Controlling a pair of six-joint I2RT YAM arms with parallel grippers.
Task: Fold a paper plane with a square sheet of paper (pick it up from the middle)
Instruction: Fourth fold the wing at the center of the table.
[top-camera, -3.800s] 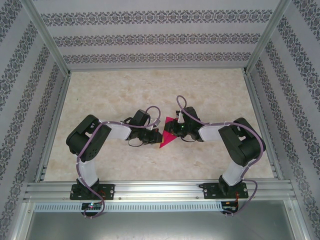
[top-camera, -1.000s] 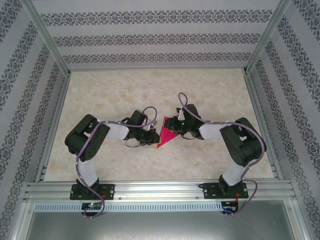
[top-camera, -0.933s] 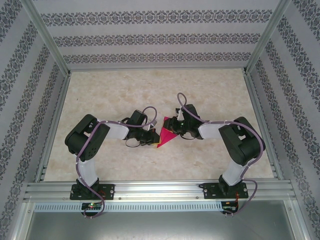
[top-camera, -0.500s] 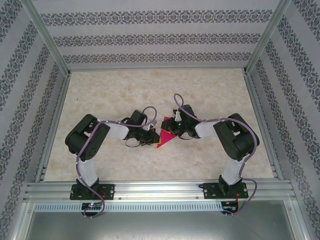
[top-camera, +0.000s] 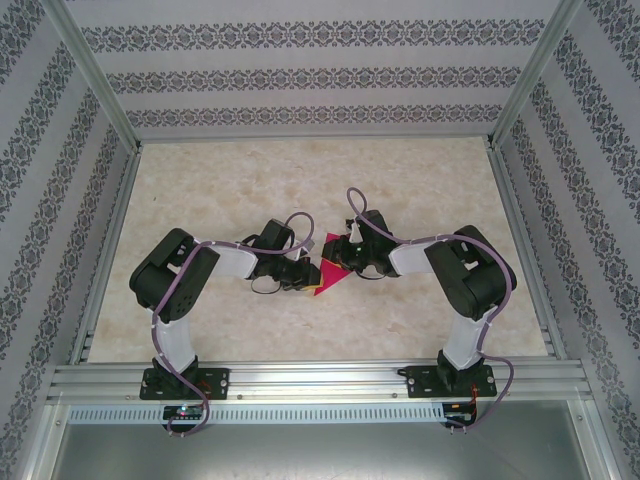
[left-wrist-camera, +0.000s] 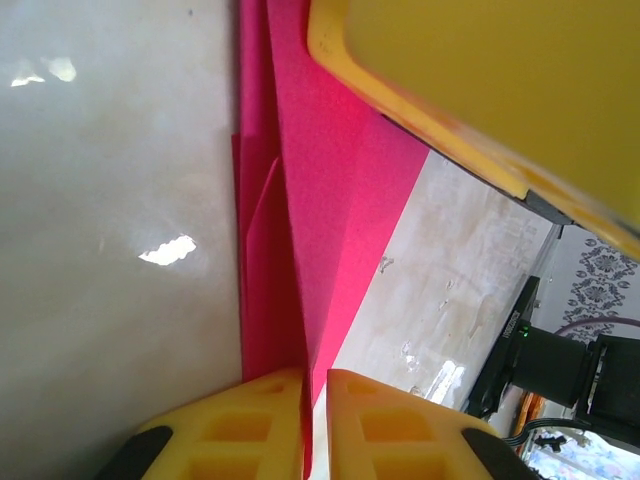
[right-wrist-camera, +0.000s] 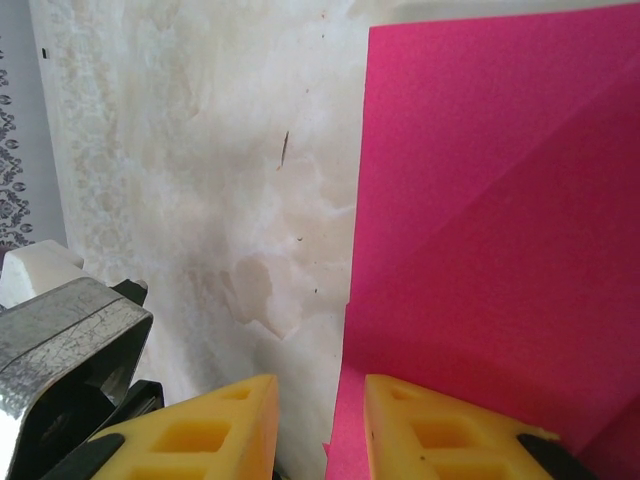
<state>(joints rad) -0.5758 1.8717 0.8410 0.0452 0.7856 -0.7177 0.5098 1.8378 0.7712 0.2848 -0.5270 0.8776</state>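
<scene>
The square sheet of paper (top-camera: 328, 278), bright magenta and partly folded into a pointed shape, lies on the table centre between my two grippers. My left gripper (top-camera: 308, 272) is at its left side. In the left wrist view a raised fold of the paper (left-wrist-camera: 330, 200) runs down between that gripper's fingertips (left-wrist-camera: 316, 400); the paper rests against the left fingertip, and a thin strip of table shows beside the right one. My right gripper (top-camera: 339, 259) is at the paper's upper right. It stands open (right-wrist-camera: 320, 420), with one finger (right-wrist-camera: 440, 430) over the paper (right-wrist-camera: 500, 200) and the other over bare table.
The pale marbled table (top-camera: 420, 180) is walled by patterned panels with metal posts at the sides. A finger of the right gripper (left-wrist-camera: 480, 90) hangs close over the paper in the left wrist view. The left gripper's body (right-wrist-camera: 60, 340) sits at the lower left of the right wrist view.
The right gripper has slid a little left over the paper, and its elbow has swung inward. The left arm has stayed put while its jaws have parted slightly.
</scene>
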